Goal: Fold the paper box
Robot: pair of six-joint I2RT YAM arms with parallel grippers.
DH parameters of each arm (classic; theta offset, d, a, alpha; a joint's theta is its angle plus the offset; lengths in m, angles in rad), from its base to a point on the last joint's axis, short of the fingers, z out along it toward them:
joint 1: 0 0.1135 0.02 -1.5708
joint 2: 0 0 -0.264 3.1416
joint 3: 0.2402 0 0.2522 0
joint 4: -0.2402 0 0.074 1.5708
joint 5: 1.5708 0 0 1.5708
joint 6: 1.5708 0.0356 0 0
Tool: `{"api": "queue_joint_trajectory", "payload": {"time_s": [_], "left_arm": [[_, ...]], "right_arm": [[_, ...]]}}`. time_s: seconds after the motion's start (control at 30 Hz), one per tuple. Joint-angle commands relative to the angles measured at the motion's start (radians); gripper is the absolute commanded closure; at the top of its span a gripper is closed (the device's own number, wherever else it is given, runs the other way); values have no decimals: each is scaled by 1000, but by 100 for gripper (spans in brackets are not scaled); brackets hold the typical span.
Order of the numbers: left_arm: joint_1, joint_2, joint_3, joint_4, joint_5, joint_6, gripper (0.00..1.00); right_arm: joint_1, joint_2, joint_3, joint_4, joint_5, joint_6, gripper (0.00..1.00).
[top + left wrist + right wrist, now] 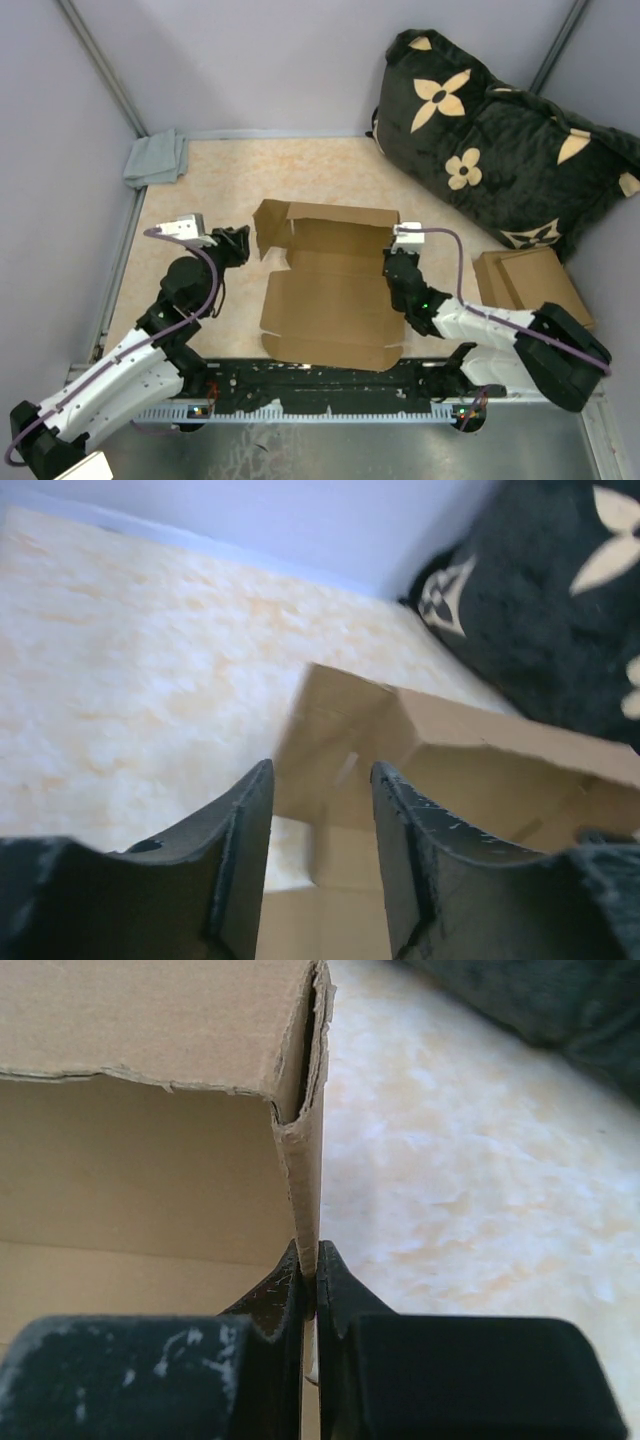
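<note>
The paper box [330, 300] is a brown corrugated sheet lying mid-table, its back wall and side flaps partly raised. My right gripper [392, 262] is shut on the box's right side wall [305, 1190], pinching the upright cardboard edge between both fingertips. My left gripper [243, 243] sits just off the box's left rear corner flap [340, 750] with its jaws apart and nothing between them. In the left wrist view the flap stands beyond the fingers [400, 820], blurred.
A black cushion with tan flowers [500, 130] leans in the back right corner. A stack of flat cardboard pieces [530, 280] lies right of the box. A grey cloth [157, 158] lies at the back left. Grey walls enclose the table.
</note>
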Motion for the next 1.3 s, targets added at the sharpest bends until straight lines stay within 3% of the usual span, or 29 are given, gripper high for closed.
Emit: {"api": "queue_joint_trajectory", "payload": {"time_s": [0.0,0.1,0.23,0.37,0.5,0.8,0.9,1.1,1.27], "left_arm": [[11,55,-24,155,-188,79,48],[67,202,3,173,-199,60,45],[193,406,-16,299,-48,23,45],[294,503,-105,516,95,6,47],[318,557,-234,855,220,56,48],[324,626,-368,1218,556,60,46],[324,580,-414,1230,621,35,46],[322,450,-440,1097,812,40,47],[322,402,-422,975,891,46,47]], "right_arm": [[-79,-141,-74,-44,-33,33,100],[-120,-227,-93,-85,-85,49,100],[-132,-272,-102,-129,-115,63,100],[-135,-298,-119,-138,-170,75,100],[-139,-320,-123,-162,-222,76,100],[-145,-359,-97,-224,-284,72,100],[-148,-362,-87,-246,-289,73,100],[-151,-354,-67,-257,-303,72,100],[-151,-356,-50,-267,-317,77,100]]}}
